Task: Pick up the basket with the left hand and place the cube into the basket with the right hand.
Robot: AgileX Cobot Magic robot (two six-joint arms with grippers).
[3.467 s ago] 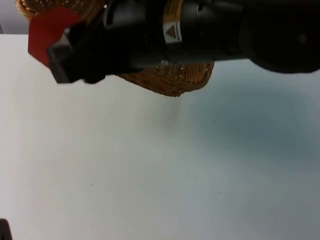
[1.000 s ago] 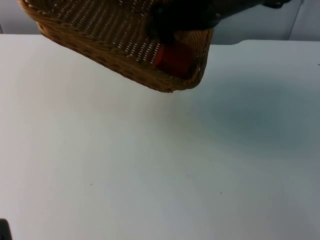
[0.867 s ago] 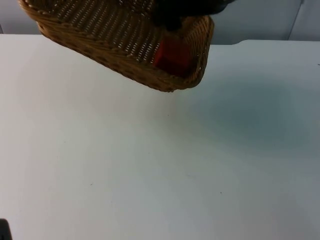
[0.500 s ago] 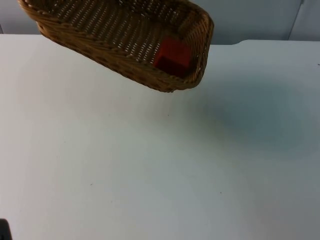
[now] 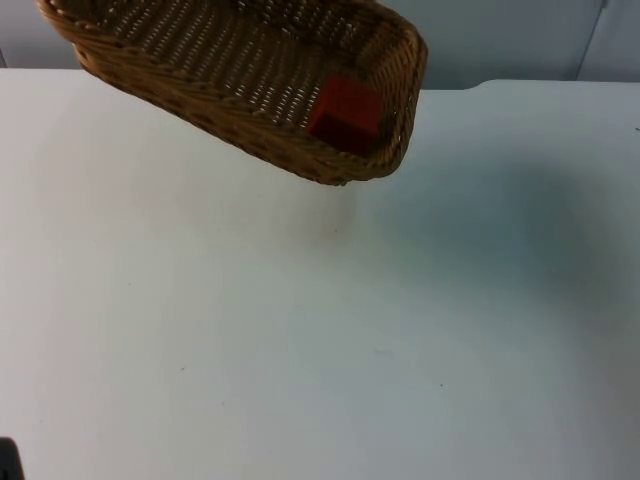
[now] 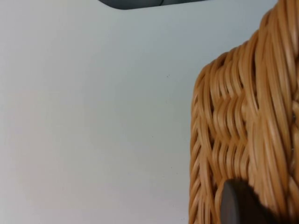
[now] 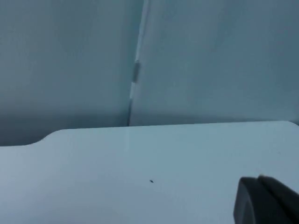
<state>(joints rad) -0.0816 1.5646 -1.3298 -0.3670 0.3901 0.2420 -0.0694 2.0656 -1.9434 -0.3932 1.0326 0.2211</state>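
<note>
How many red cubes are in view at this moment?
1. The red cube lies inside the brown woven wicker basket, near its end wall toward the table's middle. The basket's far part is cut off, so more could be hidden there.

White table top [image 5: 300, 350] w/ soft shadows, grey partition wall [image 7: 210, 60] behind, vertical panel seam [image 7: 135, 70]

One basket [image 5: 240, 80], one red cube [image 5: 345, 112], one table [image 5: 320, 330].
</note>
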